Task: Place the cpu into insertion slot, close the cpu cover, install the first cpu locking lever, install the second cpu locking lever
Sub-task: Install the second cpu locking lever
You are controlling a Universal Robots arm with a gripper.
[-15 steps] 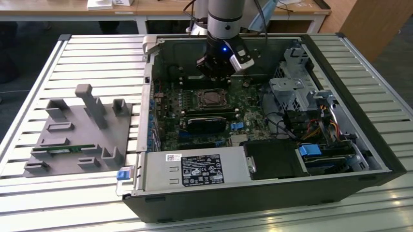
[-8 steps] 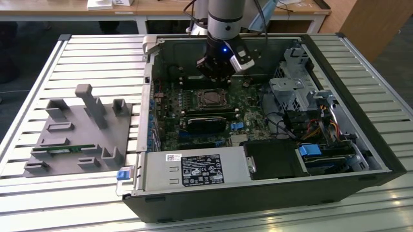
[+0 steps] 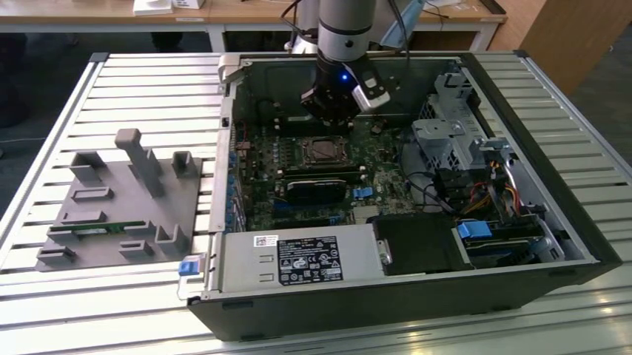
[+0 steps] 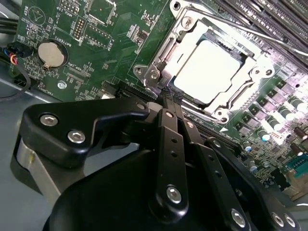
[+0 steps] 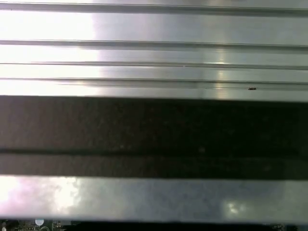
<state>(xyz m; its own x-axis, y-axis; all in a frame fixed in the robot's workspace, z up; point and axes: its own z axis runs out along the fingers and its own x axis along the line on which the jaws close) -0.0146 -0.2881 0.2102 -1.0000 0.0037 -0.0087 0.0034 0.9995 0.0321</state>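
The cpu (image 4: 211, 72) lies flat in the insertion slot (image 3: 341, 157) on the green board, its dull silver top showing. The cpu cover (image 4: 179, 43) is down around it, the chip showing through the cover's square window. A thin lever rod (image 4: 240, 23) runs along one side of the socket. In the second wrist view my gripper (image 4: 171, 98) is shut, with the black fingers (image 4: 166, 125) pressed together. Their tips sit at the socket's corner bracket (image 4: 151, 77). In the exterior view the gripper (image 3: 332, 127) hangs just behind the socket, inside the case.
The open computer case (image 3: 553, 244) lies on a slatted metal table. A black-labelled power supply (image 3: 301, 260) fills its front. A drive cage (image 3: 449, 140) and cables stand at the exterior view's right. A grey fixture block (image 3: 123, 200) sits outside at the left. Memory slots (image 4: 269, 19) flank the socket.
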